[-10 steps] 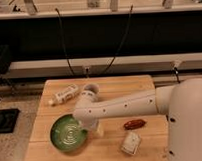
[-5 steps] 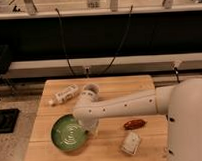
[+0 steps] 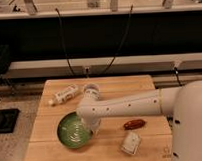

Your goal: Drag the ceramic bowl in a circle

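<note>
The gripper (image 3: pixel 92 126) was clamped on the ceramic bowl (image 3: pixel 71 131) at its 3 o'clock rim. Around the bowl, a bottle (image 3: pixel 64 94) lay near at 12 o'clock, a white cup (image 3: pixel 91 90) at 1, a brown object (image 3: pixel 134 124) at 3 and a white packet (image 3: pixel 130 143) at 4. From 6 to 9 o'clock the table (image 3: pixel 44 147) was bare.

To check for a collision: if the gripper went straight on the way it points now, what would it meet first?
Most likely the ceramic bowl: the gripper, jaws shut, points down at its right rim in the picture. Depth is unclear; if it misses the rim, the wooden table comes next.
</note>
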Tool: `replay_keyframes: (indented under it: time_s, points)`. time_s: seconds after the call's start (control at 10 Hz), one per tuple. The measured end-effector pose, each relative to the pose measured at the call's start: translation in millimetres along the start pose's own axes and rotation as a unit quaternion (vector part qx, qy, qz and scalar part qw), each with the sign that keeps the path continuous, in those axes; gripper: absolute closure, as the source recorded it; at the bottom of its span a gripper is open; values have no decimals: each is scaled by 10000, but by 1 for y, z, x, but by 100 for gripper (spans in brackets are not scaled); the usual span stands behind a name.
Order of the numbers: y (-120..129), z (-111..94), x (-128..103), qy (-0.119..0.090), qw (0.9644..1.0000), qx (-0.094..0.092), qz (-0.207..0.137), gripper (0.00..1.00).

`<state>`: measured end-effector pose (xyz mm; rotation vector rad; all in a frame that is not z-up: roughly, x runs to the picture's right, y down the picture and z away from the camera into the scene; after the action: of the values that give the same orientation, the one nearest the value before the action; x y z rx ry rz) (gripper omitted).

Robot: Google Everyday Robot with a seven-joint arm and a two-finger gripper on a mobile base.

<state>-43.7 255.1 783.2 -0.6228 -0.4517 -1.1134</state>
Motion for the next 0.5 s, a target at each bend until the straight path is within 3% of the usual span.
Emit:
replay_keyframes:
  time_s: [0.5]
  points:
    - [-4,-7,6,-18,9999,84,58,99]
